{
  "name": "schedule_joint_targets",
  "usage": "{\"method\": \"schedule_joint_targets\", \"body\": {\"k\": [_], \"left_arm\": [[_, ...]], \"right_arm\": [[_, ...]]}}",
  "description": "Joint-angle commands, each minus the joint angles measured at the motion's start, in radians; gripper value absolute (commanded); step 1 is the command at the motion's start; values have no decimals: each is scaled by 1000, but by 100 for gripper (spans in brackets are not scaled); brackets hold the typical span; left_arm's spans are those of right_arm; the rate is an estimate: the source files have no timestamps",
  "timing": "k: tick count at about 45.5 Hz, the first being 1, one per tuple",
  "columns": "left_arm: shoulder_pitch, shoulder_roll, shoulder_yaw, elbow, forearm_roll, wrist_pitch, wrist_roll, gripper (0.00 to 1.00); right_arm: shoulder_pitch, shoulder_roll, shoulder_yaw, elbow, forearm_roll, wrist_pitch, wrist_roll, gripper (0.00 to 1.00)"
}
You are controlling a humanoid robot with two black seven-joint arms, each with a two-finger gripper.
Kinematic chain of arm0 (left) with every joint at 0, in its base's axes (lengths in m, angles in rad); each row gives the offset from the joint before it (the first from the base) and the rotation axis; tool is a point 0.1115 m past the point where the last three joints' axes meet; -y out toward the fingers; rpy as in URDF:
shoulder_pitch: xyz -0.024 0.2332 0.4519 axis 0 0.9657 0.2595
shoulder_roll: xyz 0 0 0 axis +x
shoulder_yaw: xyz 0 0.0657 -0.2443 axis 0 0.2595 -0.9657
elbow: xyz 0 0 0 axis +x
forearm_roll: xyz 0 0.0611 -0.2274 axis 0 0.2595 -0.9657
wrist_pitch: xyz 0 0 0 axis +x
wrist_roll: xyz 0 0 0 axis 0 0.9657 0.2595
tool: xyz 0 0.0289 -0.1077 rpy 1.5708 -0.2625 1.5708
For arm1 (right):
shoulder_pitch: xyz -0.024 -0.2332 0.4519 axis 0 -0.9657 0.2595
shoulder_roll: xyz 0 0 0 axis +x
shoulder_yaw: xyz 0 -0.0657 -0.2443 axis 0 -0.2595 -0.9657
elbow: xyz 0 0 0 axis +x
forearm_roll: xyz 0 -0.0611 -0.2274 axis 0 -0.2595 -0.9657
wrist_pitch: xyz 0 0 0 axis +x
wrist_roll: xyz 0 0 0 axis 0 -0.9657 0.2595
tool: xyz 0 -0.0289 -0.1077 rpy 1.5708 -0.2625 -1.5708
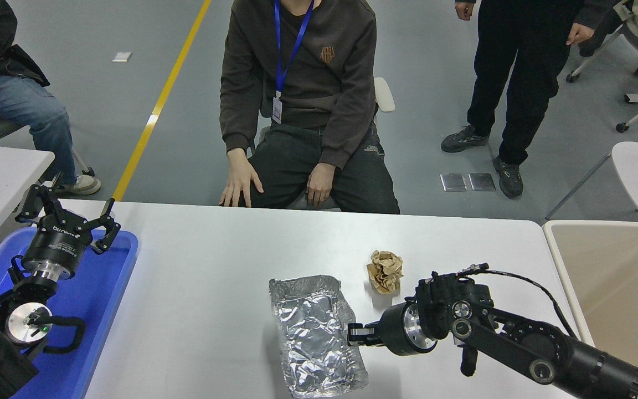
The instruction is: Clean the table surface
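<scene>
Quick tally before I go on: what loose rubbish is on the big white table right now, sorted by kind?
Foil bag: 1, crumpled silver, at the right gripper
Brown paper ball: 1, crumpled, just beyond the bag
Total on the table surface: 2

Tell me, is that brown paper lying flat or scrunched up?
Scrunched up. The brown paper sits as a crumpled, creased wad on the table surface, casting a shadow, beside the foil bag.
</scene>
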Motion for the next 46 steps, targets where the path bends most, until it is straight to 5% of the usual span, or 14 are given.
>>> {"method": "schedule_joint_targets", "body": {"k": [1, 46], "left_arm": [[0, 0, 0, 0, 0, 0, 0, 100], [0, 0, 0, 0, 0, 0, -1, 100]], "right_arm": [[49, -75, 30, 45, 92, 4, -7, 0], [270, -501, 35, 297, 389, 130, -73, 0]]}}
